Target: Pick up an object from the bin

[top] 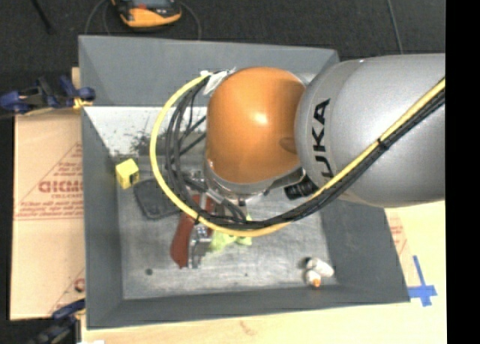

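Observation:
My gripper (pixel 199 243) reaches down under the arm's wrist into the lower middle of the bin. It stands between a red-brown oblong thing (pixel 180 242) on its left and a yellow-green thing (pixel 226 241) on its right, close to both. The wrist hides part of each. A dark grey flat thing (pixel 149 200) lies up and to the left of the gripper.
A small yellow block (pixel 127 173) sits near the bin's left wall. A small white thing with an orange tip (pixel 317 270) lies in the lower right corner. The arm and its orange cover hide the middle and upper right of the bin.

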Robot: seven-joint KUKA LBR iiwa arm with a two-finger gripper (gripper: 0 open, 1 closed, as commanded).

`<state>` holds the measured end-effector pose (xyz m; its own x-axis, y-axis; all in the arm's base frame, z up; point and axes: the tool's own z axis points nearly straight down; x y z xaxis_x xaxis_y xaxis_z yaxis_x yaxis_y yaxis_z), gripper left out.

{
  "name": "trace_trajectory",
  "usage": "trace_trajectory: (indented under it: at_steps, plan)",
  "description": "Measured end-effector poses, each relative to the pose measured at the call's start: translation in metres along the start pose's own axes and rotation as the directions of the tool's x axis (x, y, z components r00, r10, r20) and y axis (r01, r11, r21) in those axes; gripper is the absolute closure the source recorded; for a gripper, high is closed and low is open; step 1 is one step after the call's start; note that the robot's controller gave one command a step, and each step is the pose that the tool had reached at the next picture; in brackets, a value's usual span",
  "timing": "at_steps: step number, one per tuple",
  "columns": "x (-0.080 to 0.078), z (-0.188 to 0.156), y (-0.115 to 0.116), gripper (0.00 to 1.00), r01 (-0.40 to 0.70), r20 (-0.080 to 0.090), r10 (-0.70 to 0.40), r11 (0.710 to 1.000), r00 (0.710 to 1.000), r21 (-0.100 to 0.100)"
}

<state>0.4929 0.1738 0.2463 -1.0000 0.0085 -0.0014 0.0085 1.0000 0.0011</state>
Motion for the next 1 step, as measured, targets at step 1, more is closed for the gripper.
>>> trace_trajectory:
  at_steps: [1]
  plan:
    - [0.0000, 0.0000, 0.0000, 1.00, -0.001, 0.000, 0.001, 1.000, 1.000, 0.000]
